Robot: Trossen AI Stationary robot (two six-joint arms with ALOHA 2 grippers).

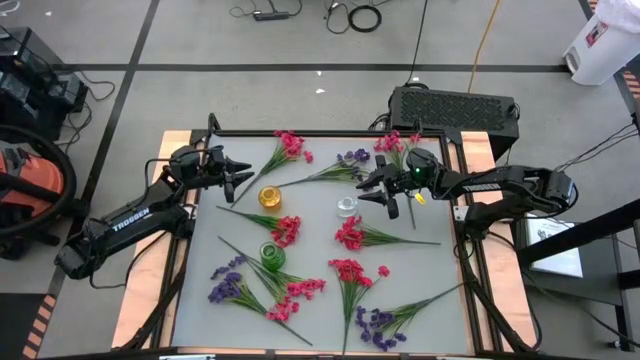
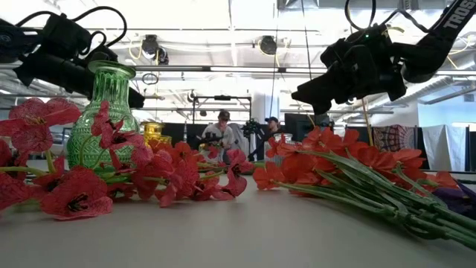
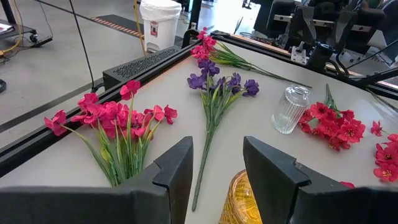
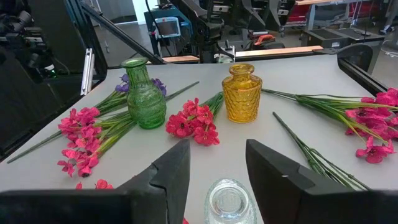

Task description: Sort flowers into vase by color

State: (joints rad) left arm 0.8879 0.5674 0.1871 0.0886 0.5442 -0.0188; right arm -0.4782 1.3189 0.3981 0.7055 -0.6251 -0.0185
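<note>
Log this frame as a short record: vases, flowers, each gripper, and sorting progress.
vases: yellow vase, clear vase, green vase, all upright on the table
flowers: pink sprigs and purple sprigs scattered flat on the table
left gripper: open, empty, beside the yellow vase
right gripper: open, empty, beside the clear vase
progress: no vase visibly holds a flower

Bright, even light from ceiling lamps (image 2: pixel 152 45) leaves only faint shadows on the table (image 1: pixel 320 270), while the nearest pink-red flowers (image 2: pixel 74 195) in the low view blur out of focus.
</note>
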